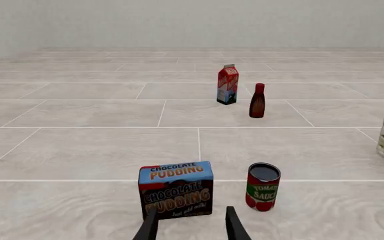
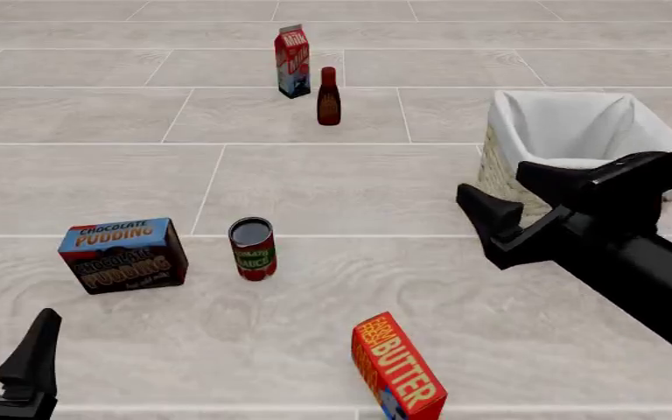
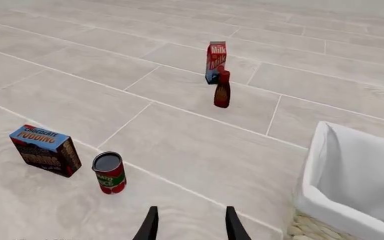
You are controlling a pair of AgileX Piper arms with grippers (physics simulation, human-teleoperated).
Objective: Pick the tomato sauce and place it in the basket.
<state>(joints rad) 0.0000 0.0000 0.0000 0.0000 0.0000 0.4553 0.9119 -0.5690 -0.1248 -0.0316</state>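
The tomato sauce [image 2: 252, 248] is a small red-labelled can with a green band and a dark top. It stands upright on the tiled surface, just right of a chocolate pudding box [image 2: 122, 255]. The pale wicker basket [image 2: 511, 131] with white lining sits at the right. My right gripper [image 2: 502, 188] hovers open in front of the basket, well right of the can and holding nothing. My left gripper [image 2: 3, 328] is open and low at the near left. The can [image 1: 263, 186] lies ahead of the left fingers, off to one side. It also shows in the right wrist view [image 3: 109, 172].
A milk carton [image 2: 293, 61] and a dark red-brown bottle [image 2: 328, 97] stand at the back centre. A butter box [image 2: 397, 367] lies tilted near the front edge. The pudding box [image 1: 176, 189] stands directly ahead of the left gripper [image 1: 190, 225].
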